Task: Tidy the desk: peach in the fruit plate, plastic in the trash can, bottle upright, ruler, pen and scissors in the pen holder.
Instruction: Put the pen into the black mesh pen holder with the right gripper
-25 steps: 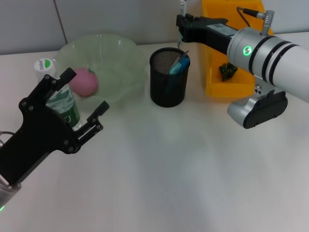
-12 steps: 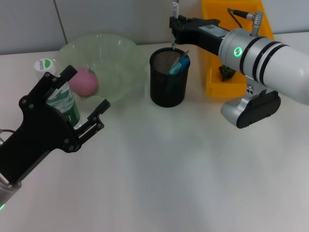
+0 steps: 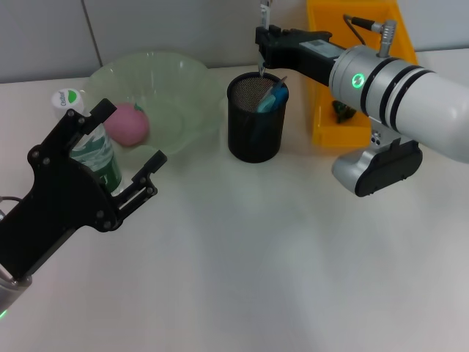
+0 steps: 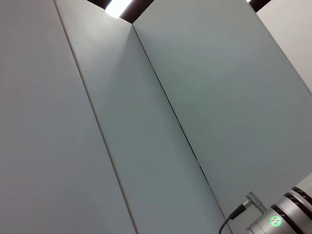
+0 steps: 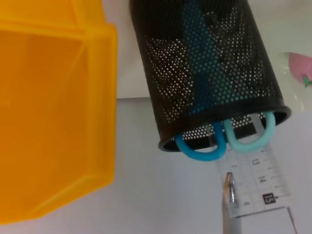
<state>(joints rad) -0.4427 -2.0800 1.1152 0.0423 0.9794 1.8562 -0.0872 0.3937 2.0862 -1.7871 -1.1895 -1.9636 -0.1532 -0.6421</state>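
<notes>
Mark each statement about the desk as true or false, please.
1. The peach lies in the plate. True.
2. The scissors are on the desk beside the holder. False: they stand in the holder.
3. The right claw holds a pen above the holder. True.
4. The bottle lies on its side. False: it stands upright.
5. The left claw grips the bottle. False: it is open.
</notes>
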